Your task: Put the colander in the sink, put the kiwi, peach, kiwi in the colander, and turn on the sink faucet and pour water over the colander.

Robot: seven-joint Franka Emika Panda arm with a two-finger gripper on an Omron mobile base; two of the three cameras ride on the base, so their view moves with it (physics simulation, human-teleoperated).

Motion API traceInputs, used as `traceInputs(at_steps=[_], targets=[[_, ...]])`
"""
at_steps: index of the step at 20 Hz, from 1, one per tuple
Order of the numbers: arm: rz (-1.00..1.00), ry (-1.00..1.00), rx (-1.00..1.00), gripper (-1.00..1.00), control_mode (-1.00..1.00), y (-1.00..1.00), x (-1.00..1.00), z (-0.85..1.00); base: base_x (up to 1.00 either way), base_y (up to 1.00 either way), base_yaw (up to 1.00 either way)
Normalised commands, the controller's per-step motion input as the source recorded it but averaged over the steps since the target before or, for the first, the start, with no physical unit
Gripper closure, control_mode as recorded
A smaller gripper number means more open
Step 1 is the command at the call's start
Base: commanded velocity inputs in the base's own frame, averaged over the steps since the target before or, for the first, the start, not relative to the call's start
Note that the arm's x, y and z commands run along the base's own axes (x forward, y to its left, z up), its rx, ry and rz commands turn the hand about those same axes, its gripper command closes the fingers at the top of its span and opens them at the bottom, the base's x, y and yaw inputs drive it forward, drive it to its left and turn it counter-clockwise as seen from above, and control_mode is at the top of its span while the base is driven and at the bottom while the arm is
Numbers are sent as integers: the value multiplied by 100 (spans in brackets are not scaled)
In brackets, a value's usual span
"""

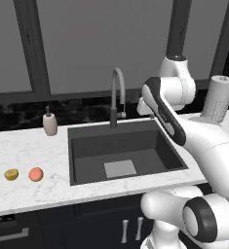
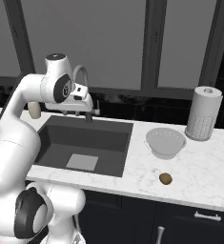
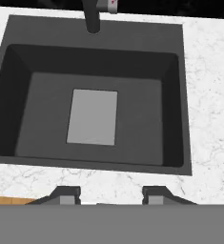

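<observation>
The pale, hole-dotted colander (image 2: 166, 141) sits upright on the counter to the right of the sink (image 2: 111, 143). A brownish kiwi (image 2: 165, 178) lies in front of it. Left of the sink (image 1: 86, 160), the orange-pink peach (image 1: 36, 174) lies beside an olive-yellow kiwi (image 1: 11, 174). The grey gooseneck faucet (image 1: 117, 92) arches over the back rim, and no water runs. My gripper (image 3: 111, 193) hangs high above the basin, pointing down at its light square patch (image 3: 93, 116). It is open, with nothing between its fingertips. From the right base view the hand (image 2: 77, 102) partly covers the faucet.
A beige soap dispenser (image 1: 50, 123) stands at the sink's back left. A tall paper towel roll (image 2: 203, 113) stands behind the colander. White marble counter (image 2: 204, 167) runs on both sides of the basin, with dark windows behind.
</observation>
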Motion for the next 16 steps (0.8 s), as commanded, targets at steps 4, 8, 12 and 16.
traceInputs(at_steps=[4,8,12,16], targets=[[0,0,0,-100,-100,-3,-13,-2,0,0,0],[0,0,2,-100,-100,-64,-19,-3,0,0,0],[0,0,1,-100,-100,-100,-3,-1,0,0,0],[0,0,0,-100,-100,-100,0,-9,0,0,0]])
